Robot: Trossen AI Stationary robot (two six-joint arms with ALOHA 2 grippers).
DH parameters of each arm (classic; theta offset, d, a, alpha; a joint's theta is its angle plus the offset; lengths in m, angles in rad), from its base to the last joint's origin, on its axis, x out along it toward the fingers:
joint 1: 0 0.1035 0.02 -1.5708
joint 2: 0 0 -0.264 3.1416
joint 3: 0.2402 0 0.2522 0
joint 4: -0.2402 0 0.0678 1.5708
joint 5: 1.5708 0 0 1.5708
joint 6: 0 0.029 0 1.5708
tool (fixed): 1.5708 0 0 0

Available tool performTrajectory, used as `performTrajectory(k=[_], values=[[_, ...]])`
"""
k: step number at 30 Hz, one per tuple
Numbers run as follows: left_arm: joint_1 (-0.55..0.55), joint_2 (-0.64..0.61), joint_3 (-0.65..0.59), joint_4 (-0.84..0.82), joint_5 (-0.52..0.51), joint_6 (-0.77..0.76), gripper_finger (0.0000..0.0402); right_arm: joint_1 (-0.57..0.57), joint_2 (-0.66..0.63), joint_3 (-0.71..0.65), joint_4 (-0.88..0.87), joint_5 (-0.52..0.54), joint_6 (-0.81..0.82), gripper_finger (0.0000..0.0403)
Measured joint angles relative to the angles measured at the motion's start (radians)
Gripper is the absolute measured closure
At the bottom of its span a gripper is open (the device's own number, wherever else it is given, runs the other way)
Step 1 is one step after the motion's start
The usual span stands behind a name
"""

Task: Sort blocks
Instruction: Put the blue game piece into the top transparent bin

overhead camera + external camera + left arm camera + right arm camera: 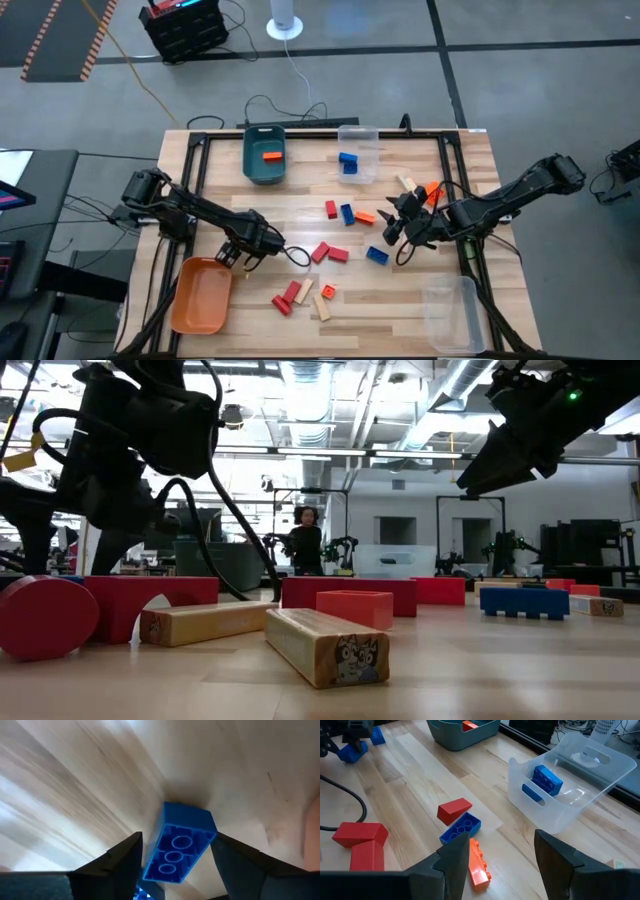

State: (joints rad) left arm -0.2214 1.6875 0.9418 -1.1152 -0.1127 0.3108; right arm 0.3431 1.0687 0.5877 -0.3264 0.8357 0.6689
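My left gripper [240, 255] hangs near the table's left edge, beside the orange bin [178, 300], shut on a blue block [180, 845]. It also shows far off in the right wrist view [350, 751]. My right gripper [397, 232] is open and empty over the table's right half; an orange block [477, 862] and a blue block [461, 827] lie on the wood below it. Several red, blue, orange and pale wood blocks [322, 252] lie flat on the table's middle. The teal bin [250, 160] holds an orange block [271, 156]. The far clear bin [368, 135] holds blue blocks [347, 162]. My left gripper pinches the blue block by its two long sides [159, 851] between its two fingers, which come from above and point down. The block is tilted, its hollow underside toward the wrist camera. Whether its far end touches the wood, I cannot tell.
A second clear bin [470, 300] stands at the near right corner. A black cable [295, 255] loops on the wood by my left gripper. In the low view a pale wood block with a cartoon picture [325, 645] lies nearest; a person stands far off in the room.
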Motion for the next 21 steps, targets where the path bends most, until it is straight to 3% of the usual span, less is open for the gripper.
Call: performTrajectory(k=[13,21], values=[[0.000,-0.001,0.002,0.024,0.000,-0.031,0.0274,0.000,0.000,0.000,0.000,0.001,0.000,0.0188],[0.003,0.000,0.139,-0.089,-0.034,-0.062,0.0273,-0.005,0.000,0.000,0.000,0.001,0.000,0.0188]])
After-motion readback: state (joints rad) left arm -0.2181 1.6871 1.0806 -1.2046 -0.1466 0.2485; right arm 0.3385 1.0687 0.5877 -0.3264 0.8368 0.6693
